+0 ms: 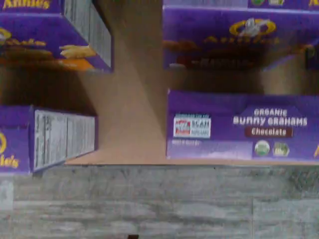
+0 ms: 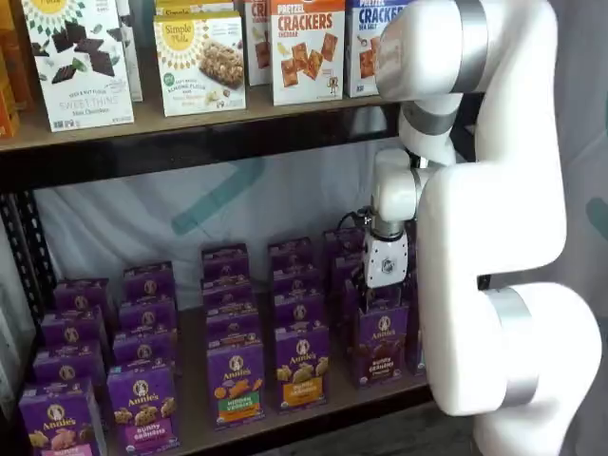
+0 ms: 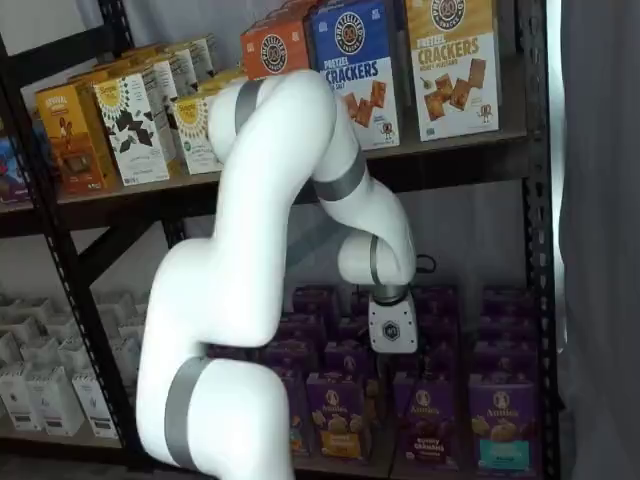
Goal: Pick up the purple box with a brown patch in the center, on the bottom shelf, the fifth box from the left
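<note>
The purple box [image 2: 381,346] with a dark brown cookie picture stands in the front row of the bottom shelf [image 2: 313,414]; it also shows in a shelf view [image 3: 428,423]. In the wrist view its top face [image 1: 239,130] reads "Bunny Grahams Chocolate". My gripper [image 2: 379,296] hangs just above and slightly in front of this box, its white body plain in both shelf views [image 3: 391,355]. Its black fingers are faint against the dark boxes, but they are open. Nothing shows held.
Rows of similar purple boxes fill the shelf, with an orange-band one [image 2: 302,369] and a green-band one [image 2: 236,382] to the left. A teal-band box [image 3: 502,423] stands to the right. Tall cracker boxes [image 2: 307,49] stand on the board above. My white arm [image 2: 494,237] blocks the shelf's right end.
</note>
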Tool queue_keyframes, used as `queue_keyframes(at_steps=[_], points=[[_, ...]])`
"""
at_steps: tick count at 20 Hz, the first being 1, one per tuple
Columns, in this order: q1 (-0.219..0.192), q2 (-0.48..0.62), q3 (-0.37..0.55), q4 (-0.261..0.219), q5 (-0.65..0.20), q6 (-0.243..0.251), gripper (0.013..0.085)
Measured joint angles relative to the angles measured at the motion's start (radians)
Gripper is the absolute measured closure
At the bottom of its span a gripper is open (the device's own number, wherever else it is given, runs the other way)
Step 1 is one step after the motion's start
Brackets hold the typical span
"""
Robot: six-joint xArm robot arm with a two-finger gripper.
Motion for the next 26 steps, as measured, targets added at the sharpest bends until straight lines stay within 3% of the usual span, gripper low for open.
queue_keyframes(at_steps=[14,26], points=[[-0.012,0.177,-0.264,-0.023,0.081,0.009,0.013],[-0.031,0.257,-0.39,-0.029,0.157,-0.007,0.013]])
